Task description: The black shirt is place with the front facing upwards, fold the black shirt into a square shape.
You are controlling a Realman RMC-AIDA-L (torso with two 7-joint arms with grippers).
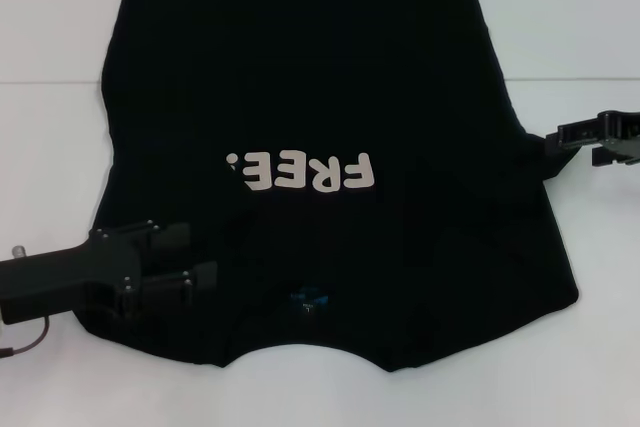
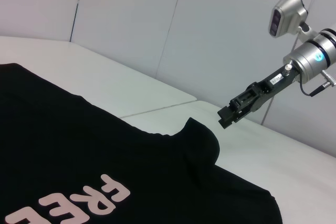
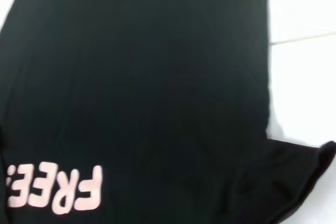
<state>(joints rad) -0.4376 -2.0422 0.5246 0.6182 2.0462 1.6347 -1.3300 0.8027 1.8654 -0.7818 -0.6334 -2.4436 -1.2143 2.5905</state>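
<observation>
Left tool [image 1: 205, 255]: sits at about 8 o'clock in the head view, lying over the near-left part of the black shirt [image 1: 330, 97]. Its two fingers [image 1: 170, 237] point toward the middle of the garment, parted with a wide gap. No cloth is caught between them.

Right tool [image 1: 580, 145]: at about 3 o'clock in the head view, just off the shirt's right edge, above the white surface [image 1: 590, 27]. In the left wrist view it hangs in the air [image 2: 227, 119], close to a raised fold of cloth at the shirt's edge. Its jaws are parted wide, and nothing shows in them.

Black shirt: spread flat over the middle of the surface, front up, collar toward 6 o'clock and hem toward 12 o'clock.

Print: the off-white "FREE!" lettering [image 1: 305, 173] lies near the centre and reads upside down in the head view.

Neck label: a small blue label [image 1: 308, 299] sits at the collar, at about 6 o'clock, to the right of the left tool.

Left sleeve area: partly covered by the left tool.

Surface: white, bare at 3 and 9 o'clock beside the shirt.
</observation>
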